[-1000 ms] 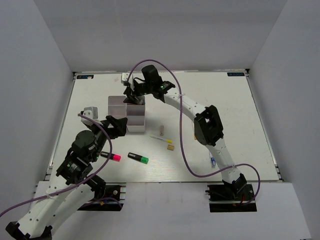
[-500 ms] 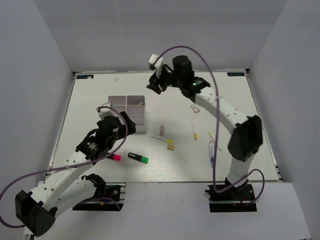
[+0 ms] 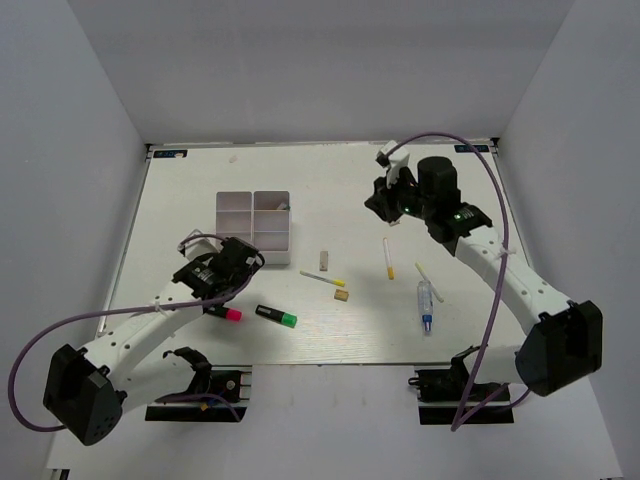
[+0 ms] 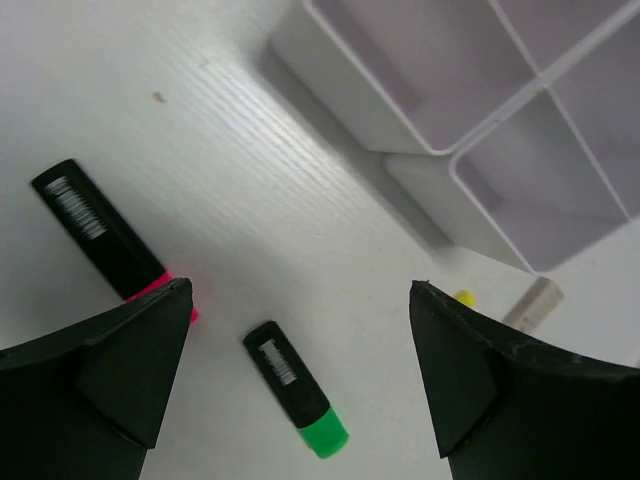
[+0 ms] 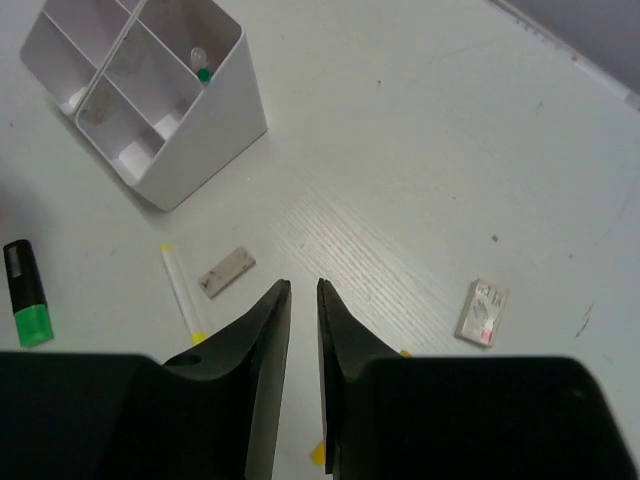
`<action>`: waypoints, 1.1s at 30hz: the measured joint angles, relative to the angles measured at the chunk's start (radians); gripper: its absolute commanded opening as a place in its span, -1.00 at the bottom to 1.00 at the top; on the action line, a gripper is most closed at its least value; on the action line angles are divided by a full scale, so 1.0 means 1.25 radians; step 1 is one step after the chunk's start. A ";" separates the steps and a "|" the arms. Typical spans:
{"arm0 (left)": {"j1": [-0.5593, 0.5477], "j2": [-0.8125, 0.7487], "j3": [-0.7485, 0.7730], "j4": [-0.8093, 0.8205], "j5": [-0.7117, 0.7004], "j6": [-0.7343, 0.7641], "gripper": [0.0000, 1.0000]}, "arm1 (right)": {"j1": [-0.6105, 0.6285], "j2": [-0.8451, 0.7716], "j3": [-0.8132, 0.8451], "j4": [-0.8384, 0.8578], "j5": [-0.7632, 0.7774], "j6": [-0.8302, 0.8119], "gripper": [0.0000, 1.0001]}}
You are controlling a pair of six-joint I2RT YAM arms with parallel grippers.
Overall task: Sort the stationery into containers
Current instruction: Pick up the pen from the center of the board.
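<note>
Left jaws: spread wide, nothing between them, hanging over bare worktop (image 3: 200, 190) at the lower left corner of the organizer box (image 3: 253, 243).
Right jaws: narrow, drawn almost together, gripping nothing, up in the right half of the top view, well apart from the box.
Organizer box: white, six compartments, upper left of centre; a thin teal-tipped pen (image 5: 200, 68) standing in the upper right compartment; contents of the other five hard to tell.
Pink-capped highlighter (image 4: 100, 240): flat on the worktop, below the box, beside the left jaws.
Green-capped highlighter (image 4: 290, 385): flat, just right of the pink one, not touching it.
Beige eraser block (image 5: 227, 271): right of the box's lower right corner, lying flat.
Yellow-ended pen (image 5: 180, 290): just beside that eraser, apart from it.
Small brown eraser (image 3: 342, 295): near the pen's yellow end.
White pen with yellow end (image 3: 388, 258): centre right, lying almost straight up and down in the top view.
Blue-tipped clear tube (image 3: 426, 303): lower right, near another thin pen (image 3: 428, 282).
White block (image 5: 482, 312): lower right of the right wrist view, alone.
</note>
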 measured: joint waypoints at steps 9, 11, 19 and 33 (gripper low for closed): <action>0.000 0.160 0.089 -0.241 -0.034 -0.152 0.98 | -0.031 -0.116 -0.090 0.027 -0.005 0.058 -0.37; 0.000 0.194 0.101 -0.273 -0.029 -0.183 0.95 | -0.039 -0.131 -0.098 0.034 -0.009 0.066 -0.35; 0.002 0.139 0.022 -0.275 -0.011 -0.246 0.63 | -0.076 -0.221 -0.150 0.049 -0.038 0.086 -0.35; 0.075 0.147 -0.057 -0.149 0.003 -0.258 0.42 | -0.139 -0.284 -0.188 0.058 -0.098 0.107 -0.35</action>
